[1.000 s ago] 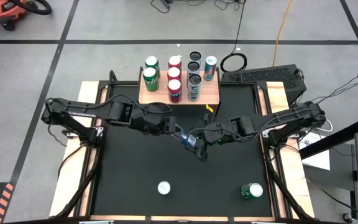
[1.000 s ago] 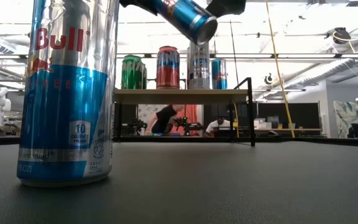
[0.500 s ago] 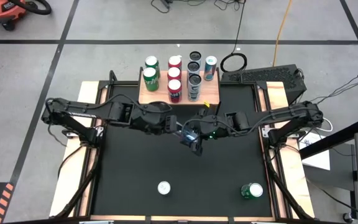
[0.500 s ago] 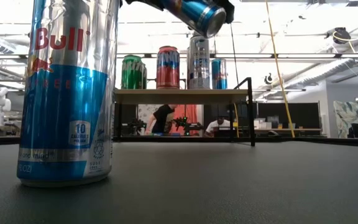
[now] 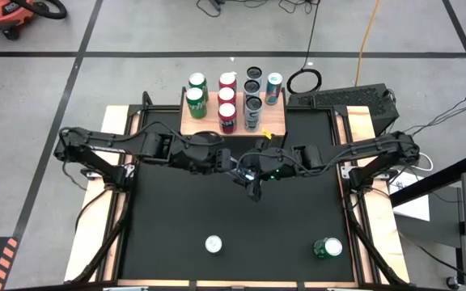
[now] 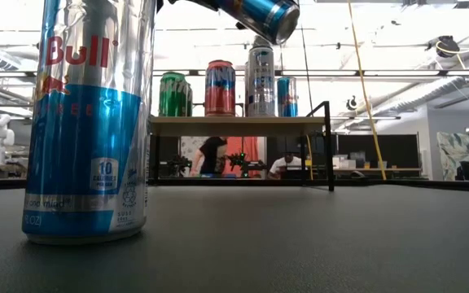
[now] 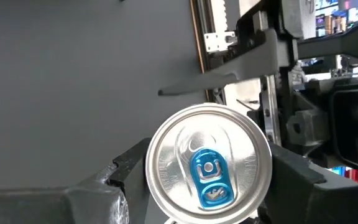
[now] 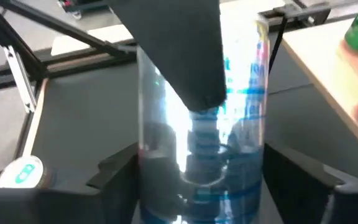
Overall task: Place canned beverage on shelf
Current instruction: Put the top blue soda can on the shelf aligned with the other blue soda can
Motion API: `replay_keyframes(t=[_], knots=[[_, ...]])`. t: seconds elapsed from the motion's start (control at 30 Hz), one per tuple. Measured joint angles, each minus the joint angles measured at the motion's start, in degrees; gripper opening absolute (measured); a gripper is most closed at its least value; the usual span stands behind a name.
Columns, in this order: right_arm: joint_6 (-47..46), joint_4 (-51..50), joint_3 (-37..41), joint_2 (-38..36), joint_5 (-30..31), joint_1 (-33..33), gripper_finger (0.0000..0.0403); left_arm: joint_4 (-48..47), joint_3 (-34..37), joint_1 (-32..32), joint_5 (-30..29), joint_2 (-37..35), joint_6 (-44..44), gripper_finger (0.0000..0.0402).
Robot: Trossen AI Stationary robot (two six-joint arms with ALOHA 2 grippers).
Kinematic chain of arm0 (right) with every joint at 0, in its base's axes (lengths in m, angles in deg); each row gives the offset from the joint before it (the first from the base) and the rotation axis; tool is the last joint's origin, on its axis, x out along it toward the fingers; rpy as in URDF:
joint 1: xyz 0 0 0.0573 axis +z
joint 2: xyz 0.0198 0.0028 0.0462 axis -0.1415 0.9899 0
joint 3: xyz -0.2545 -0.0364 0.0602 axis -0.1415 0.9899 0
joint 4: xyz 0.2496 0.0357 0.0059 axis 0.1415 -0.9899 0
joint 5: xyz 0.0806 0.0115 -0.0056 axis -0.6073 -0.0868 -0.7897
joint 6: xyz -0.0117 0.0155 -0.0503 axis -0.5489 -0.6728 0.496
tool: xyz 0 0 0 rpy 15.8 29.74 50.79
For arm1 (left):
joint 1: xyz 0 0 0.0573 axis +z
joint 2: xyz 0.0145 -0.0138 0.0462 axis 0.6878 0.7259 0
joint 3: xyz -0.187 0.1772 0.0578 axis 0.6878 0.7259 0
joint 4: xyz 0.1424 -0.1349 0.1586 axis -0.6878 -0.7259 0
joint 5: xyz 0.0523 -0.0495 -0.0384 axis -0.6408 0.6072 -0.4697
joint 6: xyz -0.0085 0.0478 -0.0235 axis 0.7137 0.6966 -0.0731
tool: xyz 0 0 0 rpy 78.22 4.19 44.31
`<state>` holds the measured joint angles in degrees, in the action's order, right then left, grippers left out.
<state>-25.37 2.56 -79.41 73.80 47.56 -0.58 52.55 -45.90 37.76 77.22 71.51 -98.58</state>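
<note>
1. High view: the shelf [image 5: 233,120] at the black table's [image 5: 176,218] far edge carries 9 upright cans. The left gripper [image 5: 237,171] and right gripper [image 5: 253,174] meet mid-table around 1 blue can [image 5: 247,175]; 2 other cans stand nearer.
2. Low view: a foreground can [image 6: 88,122] reads "Bull"; the blue can hangs tilted above the shelf.
3. Left wrist view: fingers [image 7: 120,171] clamp the blue can.
4. Right wrist view: fingers [image 8: 114,163] flank it; contact unclear.
</note>
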Motion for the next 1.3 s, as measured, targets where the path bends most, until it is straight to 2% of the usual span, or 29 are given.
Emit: replay_keyframes(t=[0.2, 0.33, 0.83, 1.13, 1.3], knots=[[0.93, 1.27, 0.0, -0.14, -1.31, -0.04, 0.0235, -0.43, 0.0, 0.0, -0.05, 0.0, 0.11, 0.0231], [1.18, 1.2, 0.0, -0.14, -1.25, -0.04, 0.0213, -0.49, 0.0, 0.0, -0.06, 0.0, 0.06, 0.0231], [1.49, 1.08, 0.0, -0.14, -0.9, -0.02, 0.0214, 0.19, 0.0, -0.21, -0.04, 0.0, 3.03, 0.0234], [0.61, 0.9, 0.0, -1.1, -2.35, -0.01, 0.0214, 2.98, 0.04, -0.37, 0.61, -0.54, 7.15, 0.0297], [0.2, 1.11, -0.05, -1.56, -2.72, -0.04, 0.0214, 3.9, 0.04, -0.33, 0.16, -1.45, 9.27, 0.0316]])
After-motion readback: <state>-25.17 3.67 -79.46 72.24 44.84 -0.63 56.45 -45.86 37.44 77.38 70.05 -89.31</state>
